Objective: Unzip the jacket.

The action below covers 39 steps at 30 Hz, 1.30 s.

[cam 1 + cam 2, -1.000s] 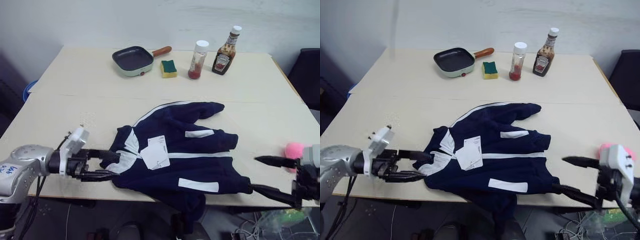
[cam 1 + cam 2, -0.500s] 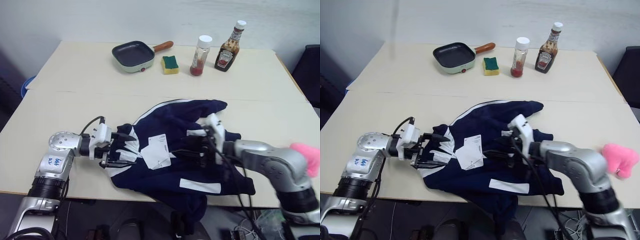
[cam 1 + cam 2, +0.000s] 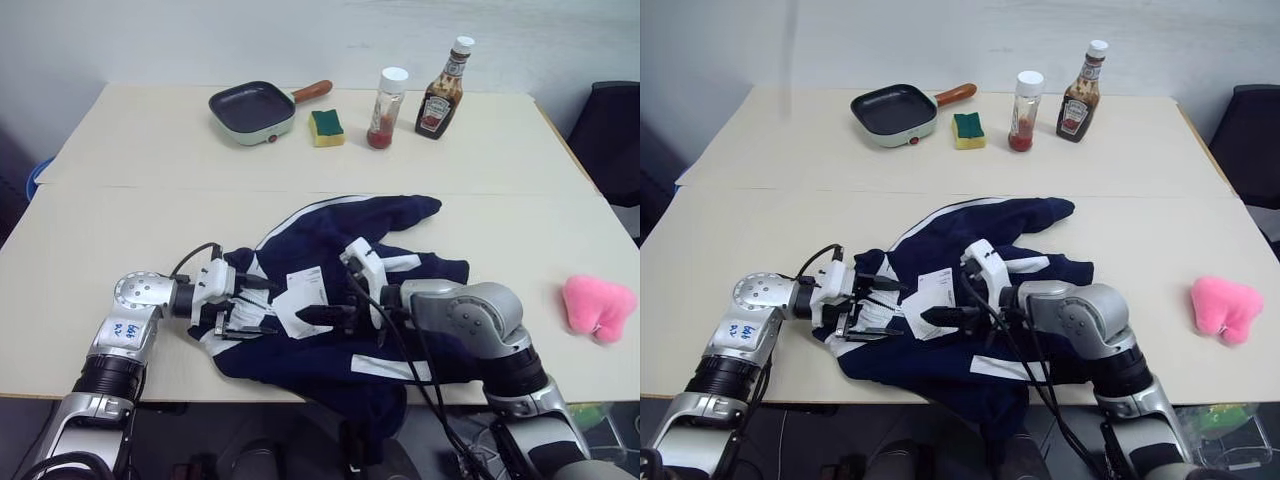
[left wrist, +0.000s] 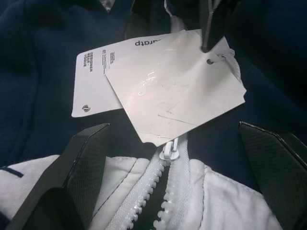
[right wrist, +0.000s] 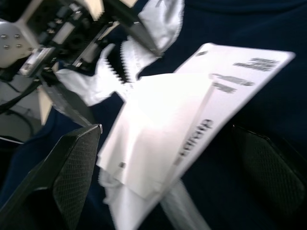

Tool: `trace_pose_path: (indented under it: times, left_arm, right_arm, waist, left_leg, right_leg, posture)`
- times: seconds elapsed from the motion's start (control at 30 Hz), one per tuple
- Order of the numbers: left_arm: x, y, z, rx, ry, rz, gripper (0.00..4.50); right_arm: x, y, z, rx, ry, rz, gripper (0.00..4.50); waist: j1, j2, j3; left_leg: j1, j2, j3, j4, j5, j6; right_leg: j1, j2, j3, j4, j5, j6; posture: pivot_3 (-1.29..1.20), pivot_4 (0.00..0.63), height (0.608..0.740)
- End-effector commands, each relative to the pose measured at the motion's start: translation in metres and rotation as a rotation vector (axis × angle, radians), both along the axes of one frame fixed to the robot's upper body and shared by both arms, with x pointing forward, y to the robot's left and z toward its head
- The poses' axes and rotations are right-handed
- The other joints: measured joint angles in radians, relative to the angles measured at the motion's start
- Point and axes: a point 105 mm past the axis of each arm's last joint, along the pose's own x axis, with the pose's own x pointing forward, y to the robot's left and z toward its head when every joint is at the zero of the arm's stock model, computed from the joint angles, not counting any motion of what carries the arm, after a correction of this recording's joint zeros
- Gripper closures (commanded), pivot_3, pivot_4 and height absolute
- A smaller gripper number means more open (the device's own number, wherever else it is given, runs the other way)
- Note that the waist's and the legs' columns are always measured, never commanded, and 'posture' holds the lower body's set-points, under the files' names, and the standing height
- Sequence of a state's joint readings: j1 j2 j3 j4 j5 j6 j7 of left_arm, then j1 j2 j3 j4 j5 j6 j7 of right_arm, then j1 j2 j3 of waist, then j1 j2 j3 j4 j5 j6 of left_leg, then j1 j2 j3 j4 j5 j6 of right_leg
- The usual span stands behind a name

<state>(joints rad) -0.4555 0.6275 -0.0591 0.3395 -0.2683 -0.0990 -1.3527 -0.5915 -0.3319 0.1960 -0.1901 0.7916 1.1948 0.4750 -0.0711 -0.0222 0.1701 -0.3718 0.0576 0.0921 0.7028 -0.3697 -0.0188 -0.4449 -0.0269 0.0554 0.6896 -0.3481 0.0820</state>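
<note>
The navy jacket [image 3: 400,345] with white stripes lies crumpled on the table, collar toward my left arm. Two white paper tags [image 4: 168,93] lie over the top of its white zipper [image 4: 160,201], and the zipper pull [image 4: 169,152] peeks out just below them. My left gripper [image 3: 262,306] is open at the collar, one finger [image 4: 81,163] on each side of the zipper, holding nothing. My right gripper [image 3: 318,300] reaches in from the opposite side, open over the tags [image 5: 192,110], and its finger [image 4: 213,24] touches the tags' far edge.
Along the back of the table [image 3: 120,230] stand a small pan [image 3: 252,108], a green sponge [image 3: 326,126], a spice jar [image 3: 382,108] and a ketchup bottle [image 3: 437,90]. A pink plush toy [image 3: 597,305] lies at the right, and a dark chair [image 3: 610,130] stands beyond the right edge.
My right arm has swung in from the table's front right corner to the tags on the jacket. The left gripper has moved onto the collar. The camera has shifted.
</note>
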Motion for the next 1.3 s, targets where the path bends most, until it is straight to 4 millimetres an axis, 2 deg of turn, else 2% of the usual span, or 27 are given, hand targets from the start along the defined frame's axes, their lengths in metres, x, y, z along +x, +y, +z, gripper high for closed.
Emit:
trace_pose_path:
  times: [0.03, 0.13, 0.2, 0.23, 0.53, 0.6, 0.67, 0.8, 1.07, 1.3]
  left_arm:
    - [0.005, -0.003, -0.002, 0.008, -0.018, 0.008, 0.02]
    - [0.008, -0.005, -0.004, 0.010, -0.029, 0.021, 0.00]
    - [0.009, -0.006, -0.004, 0.006, -0.034, 0.020, 0.00]
    - [0.010, -0.007, -0.004, 0.006, -0.035, 0.019, 0.00]
    - [0.025, -0.027, -0.001, -0.015, -0.060, 0.007, 0.00]
    - [0.026, -0.029, 0.002, -0.022, -0.065, -0.001, 0.00]
    - [0.024, -0.026, 0.005, -0.026, -0.069, -0.006, 0.00]
    - [0.018, -0.011, 0.007, -0.019, -0.067, 0.017, 0.00]
    - [0.007, 0.002, 0.005, 0.001, -0.056, 0.050, 0.00]
    - [0.004, 0.006, 0.006, 0.021, -0.060, 0.055, 0.00]
  right_arm:
    - [-0.003, 0.014, 0.006, 0.040, 0.026, 0.046, 0.00]
    - [0.005, 0.017, -0.007, -0.004, 0.026, 0.024, 0.57]
    - [0.010, 0.016, -0.011, -0.023, 0.004, 0.006, 1.20]
    - [0.011, 0.016, -0.011, -0.023, -0.002, 0.001, 1.34]
    - [0.005, 0.005, -0.004, 0.017, -0.003, 0.049, 1.34]
    - [0.006, 0.004, 0.000, -0.011, -0.082, 0.071, 1.34]
    - [0.010, 0.001, 0.008, -0.042, -0.205, 0.076, 1.34]
    - [0.014, -0.002, 0.032, 0.039, -0.297, 0.062, 1.34]
    - [0.013, -0.001, 0.027, 0.025, -0.272, 0.110, 1.34]
    - [0.020, -0.026, 0.030, -0.007, -0.261, 0.109, 1.34]
  waist:
    - [-0.008, 0.000, 0.000]
    - [-0.010, 0.000, 0.000]
    - [-0.012, 0.000, -0.001]
    - [-0.012, 0.000, -0.001]
    - [-0.008, 0.000, -0.002]
    - [-0.009, 0.000, -0.002]
    - [-0.010, 0.000, -0.002]
    - [-0.014, 0.000, -0.002]
    - [-0.014, 0.000, -0.002]
    - [-0.013, 0.000, -0.002]
  left_leg:
    - [0.000, 0.000, 0.000, 0.000, 0.000, 0.000]
    - [0.000, 0.000, 0.000, 0.000, 0.000, 0.000]
    - [0.000, 0.000, 0.000, 0.000, 0.000, 0.000]
    - [0.000, 0.000, 0.000, 0.000, 0.000, 0.000]
    - [0.000, -0.001, -0.001, 0.001, 0.000, 0.000]
    - [0.000, -0.001, -0.001, 0.001, 0.000, 0.000]
    - [0.000, -0.001, -0.001, 0.001, 0.000, 0.000]
    - [0.000, -0.001, -0.001, 0.001, 0.000, 0.000]
    - [0.001, 0.000, -0.001, -0.001, 0.001, 0.000]
    - [0.001, -0.001, -0.001, 0.000, 0.000, 0.000]
  right_leg:
    - [0.000, 0.000, 0.000, 0.000, 0.000, 0.000]
    - [0.000, 0.000, -0.001, 0.000, 0.000, 0.000]
    - [0.000, 0.000, -0.001, 0.000, 0.000, 0.000]
    - [0.000, 0.000, -0.001, 0.000, 0.000, 0.000]
    - [0.001, -0.001, -0.002, 0.001, 0.000, 0.000]
    - [0.001, -0.001, -0.002, 0.001, 0.000, 0.000]
    - [0.001, -0.001, -0.001, 0.001, 0.000, 0.000]
    - [0.001, -0.001, -0.001, 0.001, 0.000, 0.000]
    - [0.000, -0.001, -0.002, 0.001, 0.000, 0.000]
    - [0.000, -0.002, -0.002, 0.001, 0.000, 0.000]
  posture:
    - [0.00, 0.150, 0.740]
    - [0.00, 0.150, 0.740]
    - [0.00, 0.150, 0.740]
    - [0.00, 0.150, 0.740]
    - [0.00, 0.150, 0.740]
    - [0.00, 0.150, 0.740]
    - [0.00, 0.150, 0.740]
    - [0.00, 0.150, 0.740]
    - [0.00, 0.150, 0.740]
    - [0.00, 0.150, 0.740]
